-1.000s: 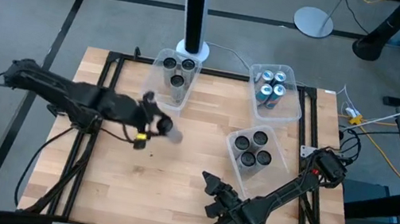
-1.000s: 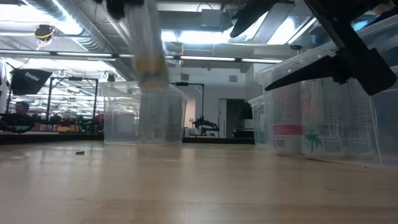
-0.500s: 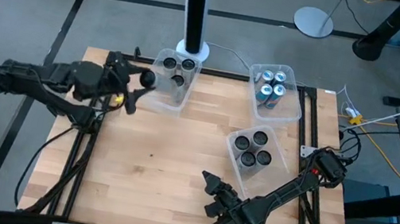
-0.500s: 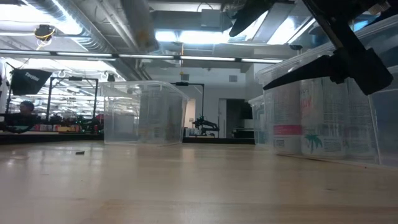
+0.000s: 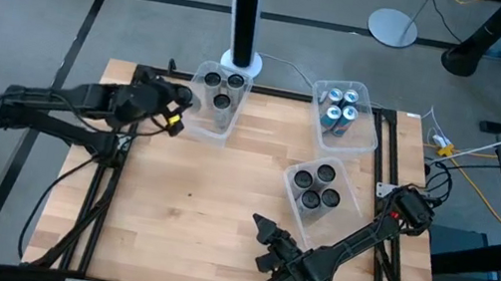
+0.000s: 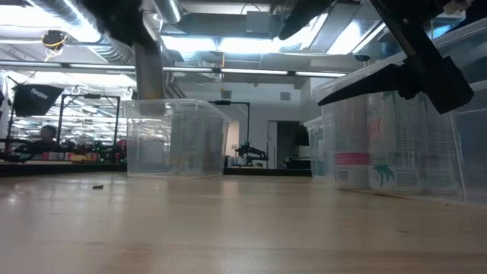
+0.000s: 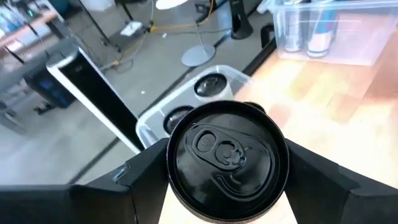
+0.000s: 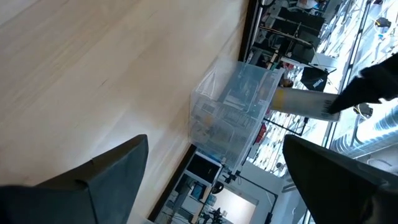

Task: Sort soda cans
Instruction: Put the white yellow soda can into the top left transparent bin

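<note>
Wooden table [image 5: 199, 213]: three bins [image 5: 327, 188] hold cans [image 5: 341, 110].

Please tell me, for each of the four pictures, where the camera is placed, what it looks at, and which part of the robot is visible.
High: above, looking down on the table, three bins and both arms.
Low: at tabletop height, looking across; arms enter from above.
Left wrist: on the left arm, showing the left gripper shut on a can, bin beyond.
Right wrist: on the waiting right arm, its open right gripper facing across the table.
Shared: the can shows in the high and right wrist views too.
</note>
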